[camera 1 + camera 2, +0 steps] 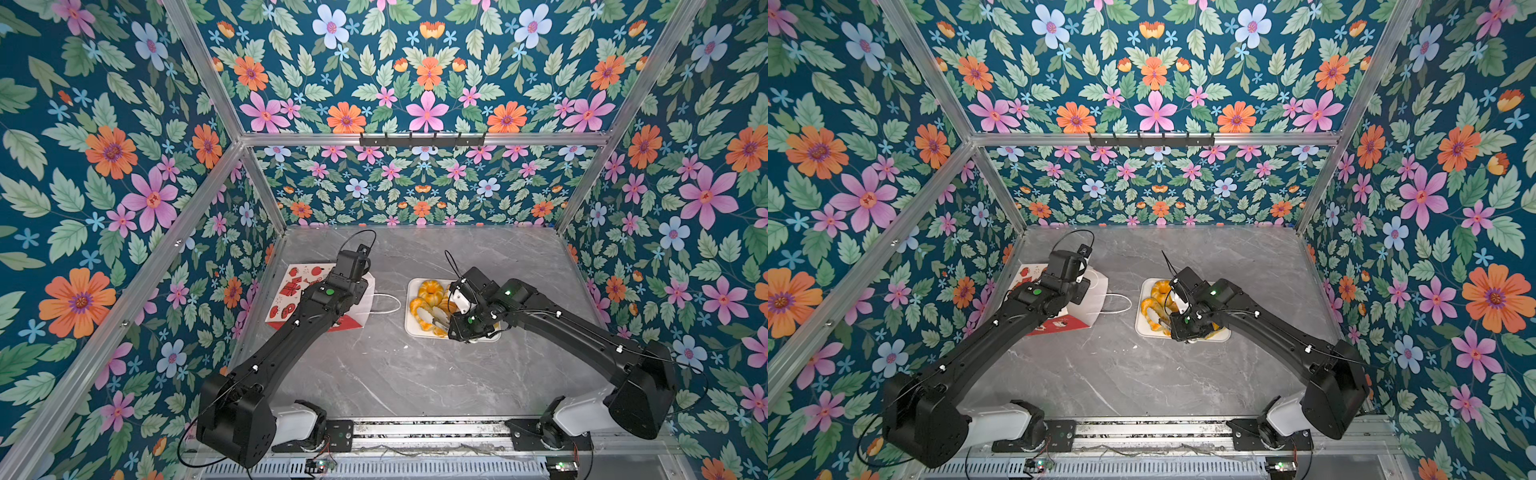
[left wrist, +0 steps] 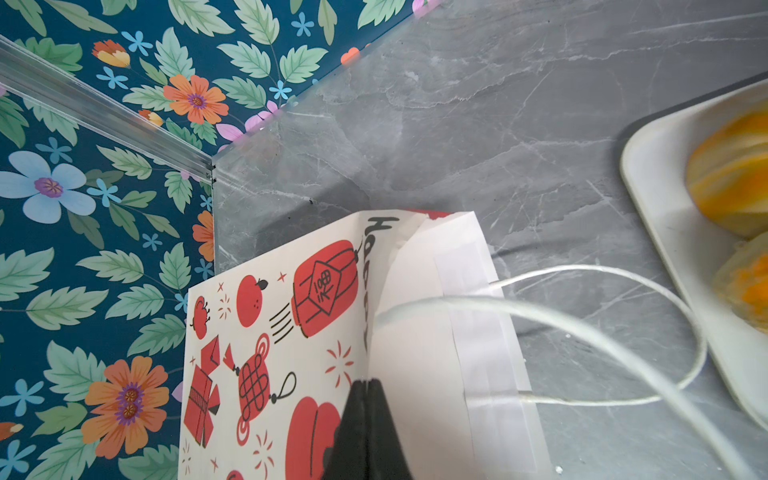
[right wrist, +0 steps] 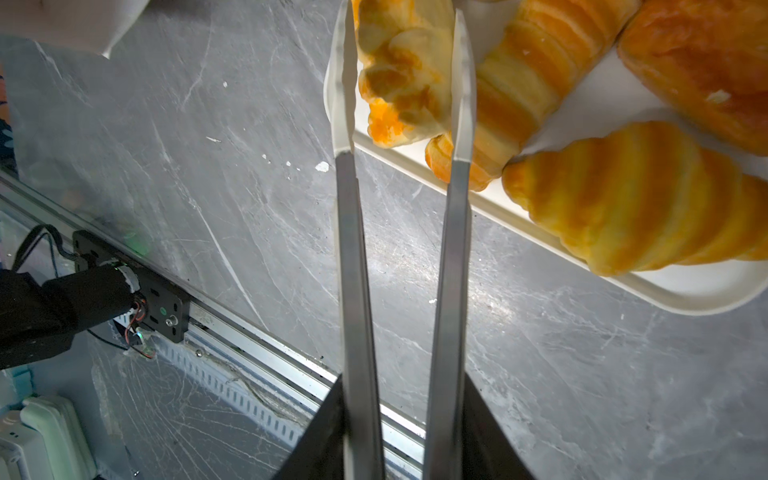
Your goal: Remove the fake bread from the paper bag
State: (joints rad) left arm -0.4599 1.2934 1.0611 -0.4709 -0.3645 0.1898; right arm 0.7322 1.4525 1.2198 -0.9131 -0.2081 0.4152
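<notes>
On the white tray [image 1: 409, 328], at centre right of both top views, the fake bread [image 1: 428, 291] was seen gathered close together. It was well apart from the paper bag [image 1: 286, 291], which lay on its side at centre left of the tabletop [image 1: 395, 374]. The right gripper [image 3: 403, 378] was clamped on a pair of metal tongs [image 3: 353, 266]. Their white tips straddled a twisted roll [image 3: 405, 70] at the top centre of the right wrist view. The roll lay over the tray's rim, just beside a croissant [image 3: 519, 91]; whether it rested there or hung in the tongs could not be told. The left gripper [image 2: 368, 386] was closed together on the upper wall of the bag at its mouth, at the bottom centre of the left wrist view. Only white lining was shown inside; what lay deeper was hidden.

The step in hand was judged to be the picking up of this roll. It would be done well if the tongs were lifted only once the roll was firmly held between the tips, since a piece at the rim could be tipped onto the tabletop. The tips should then be lifted straight off, so that the neighbouring croissant is not dragged. On any return to the bag, the mouth should be held raised by the left gripper and the cord handle [image 2: 602, 268] avoided by the tongs.
</notes>
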